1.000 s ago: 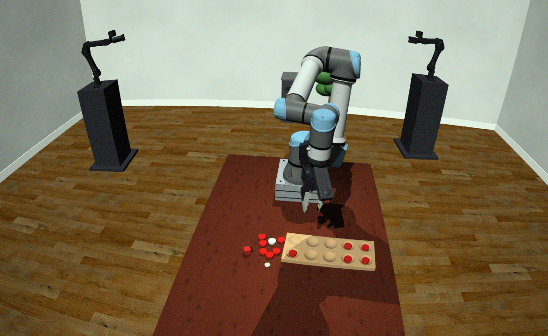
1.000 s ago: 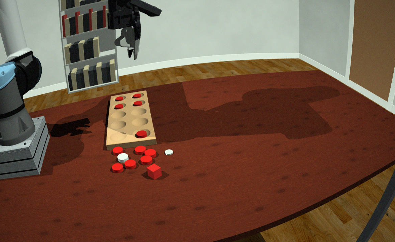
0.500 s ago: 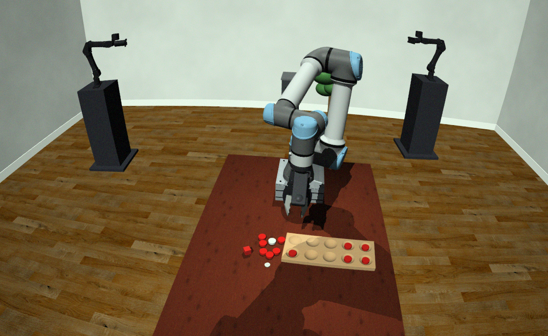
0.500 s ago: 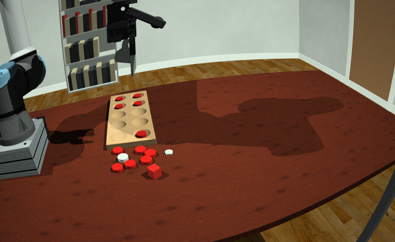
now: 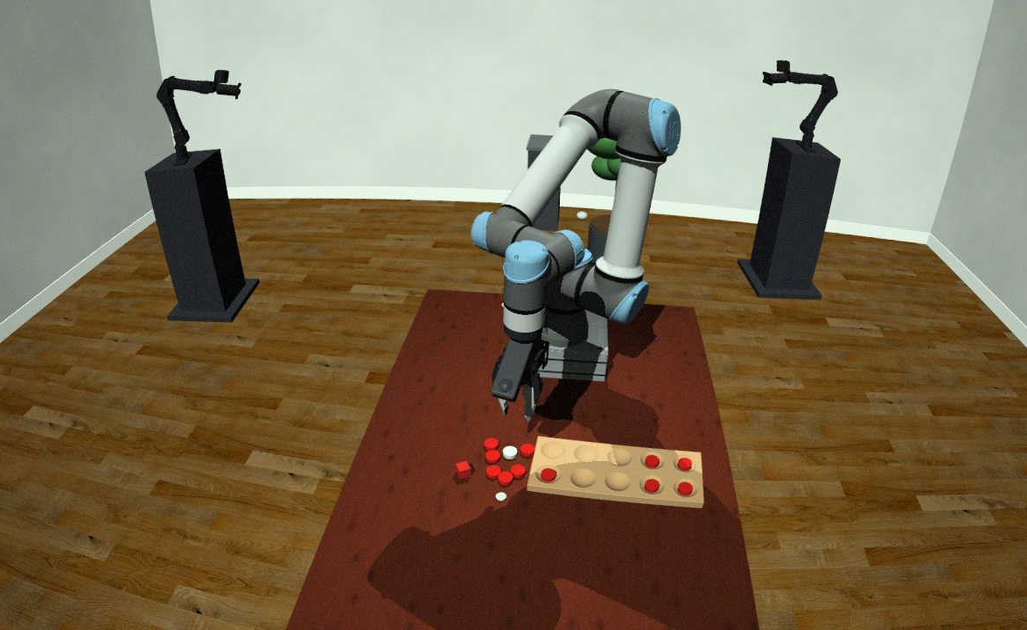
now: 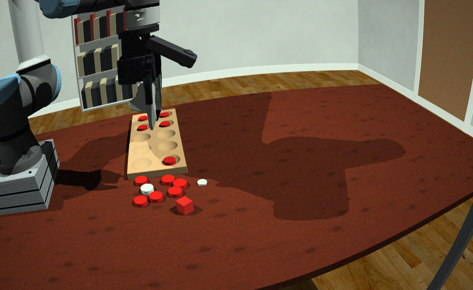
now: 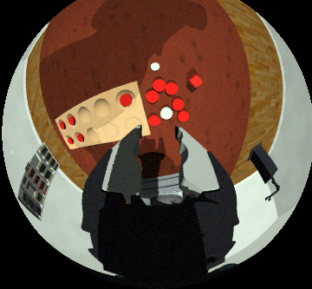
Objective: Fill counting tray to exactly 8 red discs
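Note:
The wooden counting tray [image 5: 611,499] [image 6: 157,172] [image 7: 139,108] lies on the dark red table. Several red discs sit in its pockets: one [image 5: 548,472] [image 6: 169,160] [image 7: 126,100] at the end near the loose pile, the others [image 5: 652,461] [image 6: 164,114] [image 7: 71,120] at the far end. The middle pockets are empty. Several loose red discs [image 5: 492,472] [image 6: 175,191] [image 7: 172,88] lie beside the tray's end. My gripper [image 5: 516,413] [image 6: 152,124] [image 7: 159,126] hangs above the table, behind the pile. Its fingers stand apart with nothing between them.
A white disc [image 5: 509,451] [image 6: 147,188] [image 7: 166,113] lies among the red ones, and a smaller white one [image 5: 500,495] [image 6: 202,182] [image 7: 154,66] lies apart. A red cube [image 5: 463,470] [image 6: 184,205] [image 7: 195,81] sits by the pile. The robot base [image 5: 576,360] [image 6: 14,187] stands behind the tray.

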You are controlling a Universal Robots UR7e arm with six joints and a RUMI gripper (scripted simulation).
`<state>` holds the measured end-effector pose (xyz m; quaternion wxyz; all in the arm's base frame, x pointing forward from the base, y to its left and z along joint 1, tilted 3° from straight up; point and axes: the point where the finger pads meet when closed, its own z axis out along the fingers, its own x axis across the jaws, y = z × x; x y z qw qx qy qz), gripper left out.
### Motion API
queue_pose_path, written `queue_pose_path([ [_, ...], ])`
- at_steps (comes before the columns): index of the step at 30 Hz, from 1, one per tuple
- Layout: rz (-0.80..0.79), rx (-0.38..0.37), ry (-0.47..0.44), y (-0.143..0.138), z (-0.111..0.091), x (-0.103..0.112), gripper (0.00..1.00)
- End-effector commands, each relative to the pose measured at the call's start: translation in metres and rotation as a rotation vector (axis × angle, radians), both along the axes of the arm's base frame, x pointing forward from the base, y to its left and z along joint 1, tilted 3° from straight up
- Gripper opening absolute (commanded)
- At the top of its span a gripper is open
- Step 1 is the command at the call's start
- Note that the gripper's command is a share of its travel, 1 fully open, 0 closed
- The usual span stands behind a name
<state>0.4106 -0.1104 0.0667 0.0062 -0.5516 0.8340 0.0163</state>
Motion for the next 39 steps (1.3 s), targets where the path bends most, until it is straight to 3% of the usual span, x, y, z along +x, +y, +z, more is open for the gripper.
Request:
queue_pose_path([
  [1, -0.08, 0.005, -0.003, -0.021, -0.02, -0.01, 0.28],
  [18, -0.193, 0.014, -0.001, -0.044, -0.044, -0.03, 0.28],
  [39, -0.213, 0.016, -0.001, -0.047, -0.049, -0.034, 0.28],
])
